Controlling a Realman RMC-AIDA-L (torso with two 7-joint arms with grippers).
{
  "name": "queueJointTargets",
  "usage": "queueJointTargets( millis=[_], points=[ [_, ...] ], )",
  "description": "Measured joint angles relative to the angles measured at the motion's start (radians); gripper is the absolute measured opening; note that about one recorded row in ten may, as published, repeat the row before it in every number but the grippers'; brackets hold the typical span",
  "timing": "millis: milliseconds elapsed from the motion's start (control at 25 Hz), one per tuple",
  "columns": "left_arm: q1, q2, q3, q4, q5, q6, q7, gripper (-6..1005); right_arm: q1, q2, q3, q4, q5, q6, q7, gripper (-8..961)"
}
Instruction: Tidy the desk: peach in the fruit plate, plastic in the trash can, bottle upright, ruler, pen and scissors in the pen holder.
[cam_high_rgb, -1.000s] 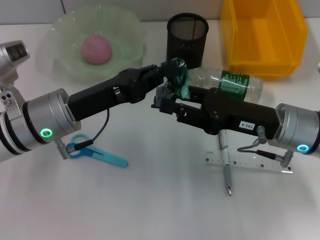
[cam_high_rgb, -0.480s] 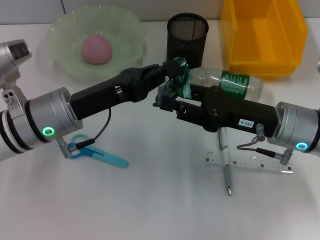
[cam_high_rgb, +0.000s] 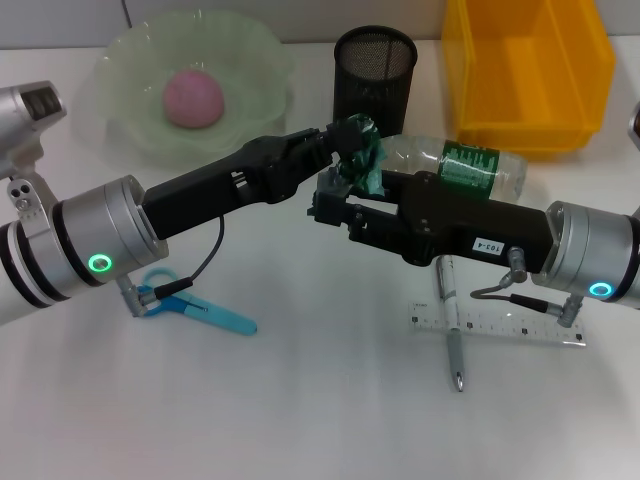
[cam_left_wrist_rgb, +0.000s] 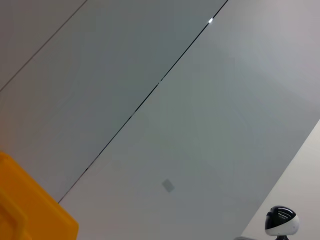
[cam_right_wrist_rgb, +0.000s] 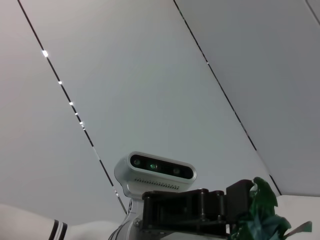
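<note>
The crumpled green plastic (cam_high_rgb: 362, 160) hangs above the desk (cam_high_rgb: 320, 400), in front of the pen holder (cam_high_rgb: 374, 70). My left gripper (cam_high_rgb: 345, 135) is shut on its top. The right wrist view also shows that gripper (cam_right_wrist_rgb: 240, 207) with the plastic (cam_right_wrist_rgb: 262, 215). My right gripper (cam_high_rgb: 328, 195) sits just below and against the plastic. The peach (cam_high_rgb: 193, 98) rests in the fruit plate (cam_high_rgb: 250, 50). Behind my right arm the bottle (cam_high_rgb: 470, 165) lies on its side. The pen (cam_high_rgb: 452, 335) lies across the ruler (cam_high_rgb: 500, 327) at the front right. The scissors (cam_high_rgb: 200, 312) lie at the front left.
The yellow trash can (cam_high_rgb: 527, 70) stands at the back right, and a corner of the trash can (cam_left_wrist_rgb: 25, 210) shows in the left wrist view. Both arms stretch across the middle of the desk, above the items lying on it.
My right arm has edged slightly to the left, toward the plastic. The left gripper keeps its hold on the plastic, almost in place.
</note>
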Motion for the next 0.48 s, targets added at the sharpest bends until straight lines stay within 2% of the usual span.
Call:
queueJointTargets(
  millis=[120, 480],
  points=[
    [-0.001, 0.0, 0.0, 0.0, 0.0, 0.0, 0.0, 6, 0.001, 0.0, -0.001, -0.001, 0.0, 0.006, 0.004, 477],
    [-0.002, 0.0, -0.001, 0.0, 0.0, 0.0, 0.002, 5, -0.003, 0.0, 0.009, -0.001, 0.005, 0.013, 0.004, 241]
  ],
)
